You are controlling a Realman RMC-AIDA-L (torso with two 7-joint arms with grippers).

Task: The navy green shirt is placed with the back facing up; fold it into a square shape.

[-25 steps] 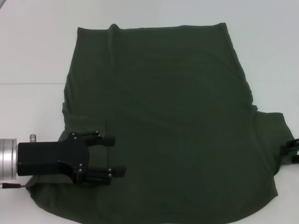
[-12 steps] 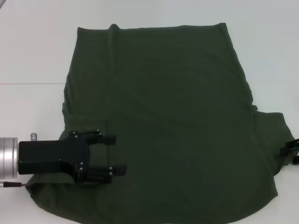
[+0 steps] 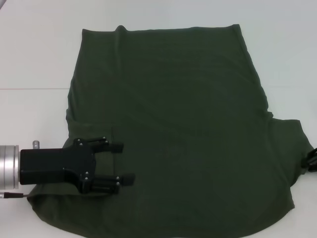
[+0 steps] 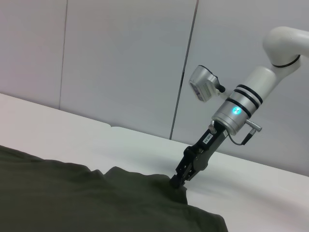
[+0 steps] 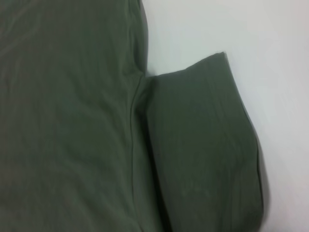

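Note:
The navy green shirt lies spread flat on the white table, plain side up, with its hem at the far end. Its left sleeve is folded in onto the body. My left gripper hovers open over that near-left part, and nothing sits between its fingers. The right sleeve sticks out sideways on the table. My right gripper is at that sleeve's outer edge, touching the cloth. In the head view only a bit of the right gripper shows at the right border.
White table surface surrounds the shirt on the far side and on both sides. A grey panelled wall stands behind the table. The shirt's near edge runs close to the table's front.
The right gripper has slid outward to the right, almost out of the head view. The left gripper has stayed nearly in place, open, over the shirt.

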